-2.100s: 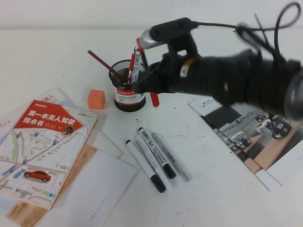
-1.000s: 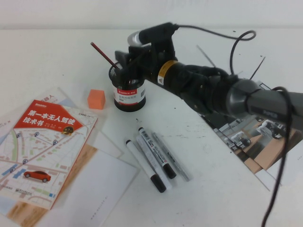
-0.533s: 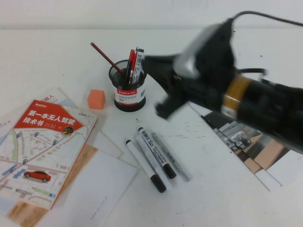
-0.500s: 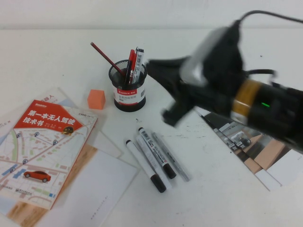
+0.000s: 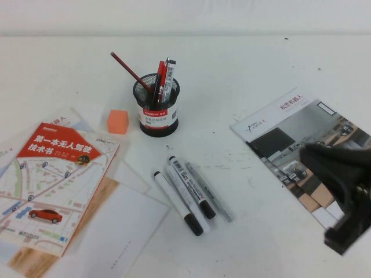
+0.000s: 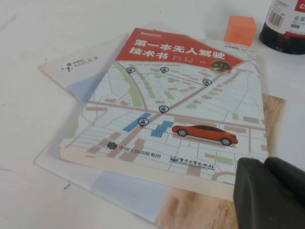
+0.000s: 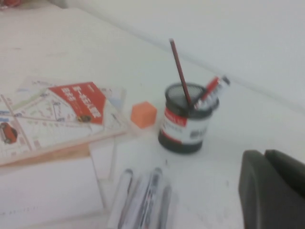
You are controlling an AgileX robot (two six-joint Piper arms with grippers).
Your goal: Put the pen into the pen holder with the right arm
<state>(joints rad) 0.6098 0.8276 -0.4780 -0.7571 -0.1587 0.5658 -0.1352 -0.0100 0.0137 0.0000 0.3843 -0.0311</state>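
The pen [image 5: 160, 81] stands in the pen holder [image 5: 158, 113], well apart from the right gripper [image 5: 343, 194], jaws pressed together

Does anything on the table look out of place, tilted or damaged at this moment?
Nothing looks damaged or spilled. The pen stands in the pen holder, beside a thin red pencil that leans far out. The right gripper, shut and empty, is over the magazine; the left gripper is by the book.

office desk, markers [image 5: 185, 194], booklets [image 5: 55, 179]
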